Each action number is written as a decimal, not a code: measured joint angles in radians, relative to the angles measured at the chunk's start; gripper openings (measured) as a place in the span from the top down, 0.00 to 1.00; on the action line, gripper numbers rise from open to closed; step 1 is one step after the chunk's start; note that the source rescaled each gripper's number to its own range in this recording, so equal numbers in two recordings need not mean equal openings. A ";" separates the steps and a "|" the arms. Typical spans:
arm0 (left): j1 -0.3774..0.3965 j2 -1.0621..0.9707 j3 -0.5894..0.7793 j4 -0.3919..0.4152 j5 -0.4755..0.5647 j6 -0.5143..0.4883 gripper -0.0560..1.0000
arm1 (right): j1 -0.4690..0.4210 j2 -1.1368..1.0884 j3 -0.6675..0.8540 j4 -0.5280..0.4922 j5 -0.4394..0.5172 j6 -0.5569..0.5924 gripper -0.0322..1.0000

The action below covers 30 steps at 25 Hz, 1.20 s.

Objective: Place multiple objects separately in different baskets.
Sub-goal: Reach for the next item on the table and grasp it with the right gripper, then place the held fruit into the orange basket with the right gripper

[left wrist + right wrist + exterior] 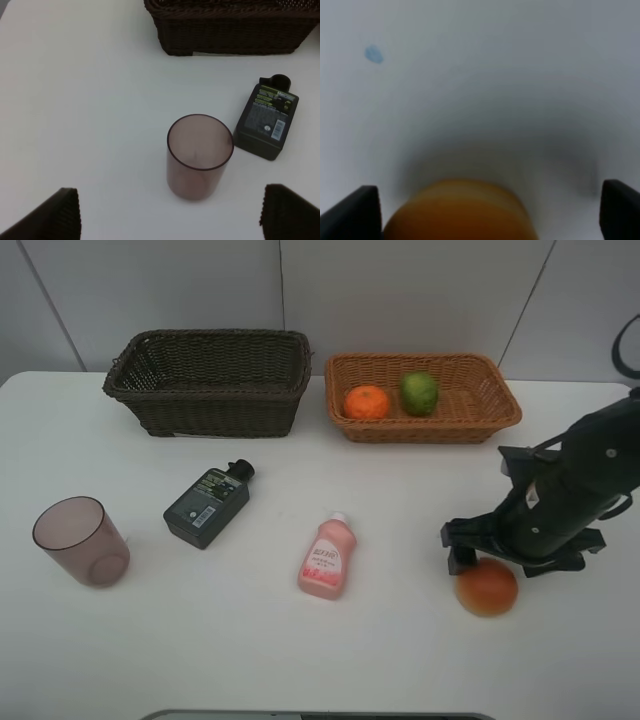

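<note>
The red-orange round fruit (487, 587) lies on the white table at the right front, blurred. My right gripper (505, 558) hangs just over it, open; the fruit (462, 212) sits between the spread fingers (355, 212). The orange (366, 402) and the green lime-like fruit (420, 393) lie in the light tan basket (430, 427). The dark brown basket (215, 405) looks empty. The mauve cup (82, 541) stands upright at the left front. My left gripper (172, 215) is open, short of the cup (200, 155). The dark green bottle (207, 505) and pink squeeze bottle (327, 557) lie flat.
The two baskets stand side by side at the back of the table (400, 660), against the wall. The left wrist view also shows the dark basket (230, 35) and the green bottle (266, 117) beside the cup. The left arm is out of the high view.
</note>
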 joint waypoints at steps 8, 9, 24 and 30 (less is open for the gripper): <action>0.000 0.000 0.000 0.000 0.000 0.000 0.07 | 0.000 0.047 -0.001 0.000 -0.022 0.000 0.07; 0.000 0.000 0.000 0.000 0.000 0.000 0.07 | 0.000 0.054 -0.002 -0.001 -0.022 0.000 0.07; 0.000 0.000 0.000 0.000 0.000 0.000 0.07 | 0.000 0.064 -0.005 -0.012 -0.024 0.000 0.97; 0.000 0.000 0.000 0.000 0.000 0.000 0.07 | 0.000 0.064 -0.005 -0.012 -0.024 0.000 0.97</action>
